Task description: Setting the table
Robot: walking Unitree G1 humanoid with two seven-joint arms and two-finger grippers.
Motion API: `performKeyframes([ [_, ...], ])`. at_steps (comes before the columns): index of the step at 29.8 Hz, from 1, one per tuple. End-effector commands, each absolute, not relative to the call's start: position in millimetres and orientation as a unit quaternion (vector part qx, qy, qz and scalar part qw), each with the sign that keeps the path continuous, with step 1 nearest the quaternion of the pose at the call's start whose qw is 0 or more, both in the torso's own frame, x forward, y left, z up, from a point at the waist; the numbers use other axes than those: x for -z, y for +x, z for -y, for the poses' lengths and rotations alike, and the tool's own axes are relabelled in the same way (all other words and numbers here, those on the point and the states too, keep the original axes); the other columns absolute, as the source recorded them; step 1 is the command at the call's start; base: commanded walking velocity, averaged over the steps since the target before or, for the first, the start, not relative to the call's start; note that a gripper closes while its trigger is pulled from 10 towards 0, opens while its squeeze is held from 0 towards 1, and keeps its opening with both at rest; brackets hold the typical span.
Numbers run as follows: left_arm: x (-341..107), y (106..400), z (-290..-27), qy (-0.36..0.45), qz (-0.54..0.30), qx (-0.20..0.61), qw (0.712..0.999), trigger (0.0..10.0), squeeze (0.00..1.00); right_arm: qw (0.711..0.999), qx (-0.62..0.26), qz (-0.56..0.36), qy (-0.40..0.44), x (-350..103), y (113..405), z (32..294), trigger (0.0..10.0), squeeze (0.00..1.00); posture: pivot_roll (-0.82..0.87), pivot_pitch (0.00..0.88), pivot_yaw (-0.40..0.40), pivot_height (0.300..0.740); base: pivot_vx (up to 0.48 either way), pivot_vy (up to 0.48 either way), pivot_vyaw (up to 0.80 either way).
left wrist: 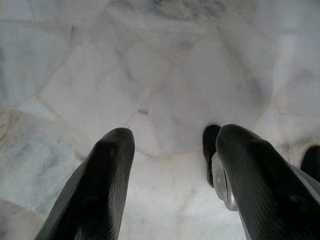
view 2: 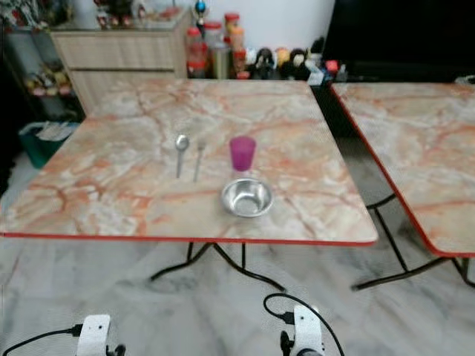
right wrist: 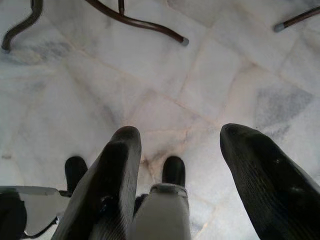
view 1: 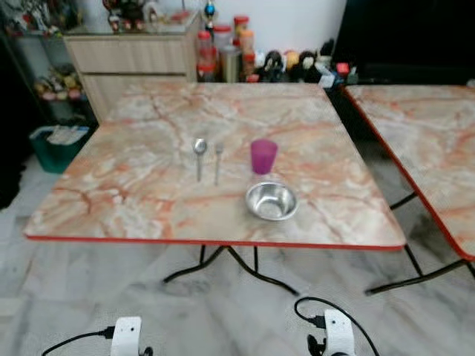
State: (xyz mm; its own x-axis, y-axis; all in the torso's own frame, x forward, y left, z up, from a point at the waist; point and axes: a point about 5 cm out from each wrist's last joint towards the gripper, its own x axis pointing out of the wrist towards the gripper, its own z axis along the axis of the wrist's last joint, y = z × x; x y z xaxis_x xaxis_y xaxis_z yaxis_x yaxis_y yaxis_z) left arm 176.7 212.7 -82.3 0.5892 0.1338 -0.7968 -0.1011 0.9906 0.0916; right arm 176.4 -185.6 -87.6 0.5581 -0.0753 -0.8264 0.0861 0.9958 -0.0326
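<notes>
Marble-patterned and red-edged, the bench (view 1: 133, 185) is carrying a steel bowl (view 1: 272, 201) near its front edge, a purple plastic cup (view 1: 263, 156) just behind, with wide bare margins around them. Left of the cup, spoon (view 1: 200, 157) and fork (view 1: 218, 162) are lying parallel, heads pointing toward the far edge. Both arms are hanging over the pale stone floor (left wrist: 165, 75), left end effector (left wrist: 172, 145) and right end effector (right wrist: 180, 142) gaping empty.

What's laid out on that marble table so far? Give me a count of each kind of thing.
Spoon: 1
Fork: 1
Purple cup: 1
Steel bowl: 1
Total: 4 things on the near table
</notes>
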Motion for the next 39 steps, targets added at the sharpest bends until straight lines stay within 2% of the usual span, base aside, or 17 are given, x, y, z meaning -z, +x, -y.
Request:
performKeyframes([
  [1,82.6,177.4,-209.3,0.015,-0.448,-0.062,0.892,10.0,0.00,0.883,0.051,-0.467,0.007,86.6,177.7,189.6,10.0,0.00,0.02,0.000,0.015,0.740,0.000,0.000,0.00],
  [11,83.8,176.5,-204.7,0.026,-0.452,-0.039,0.891,10.0,0.00,0.882,0.041,-0.469,0.002,86.6,178.7,186.7,10.0,0.00,0.02,0.000,0.014,0.740,0.000,0.000,0.00],
  [30,84.4,174.9,-205.7,0.028,-0.455,-0.044,0.889,10.0,0.00,0.880,0.041,-0.472,0.004,87.7,176.5,186.5,10.0,0.00,0.03,0.000,0.005,0.740,0.000,-0.284,0.00],
  [39,84.4,174.3,-206.6,0.022,-0.452,-0.053,0.890,10.0,0.00,0.881,0.038,-0.472,0.003,87.4,177.1,186.2,10.0,0.00,0.04,0.000,-0.003,0.740,0.000,0.000,0.00],
])
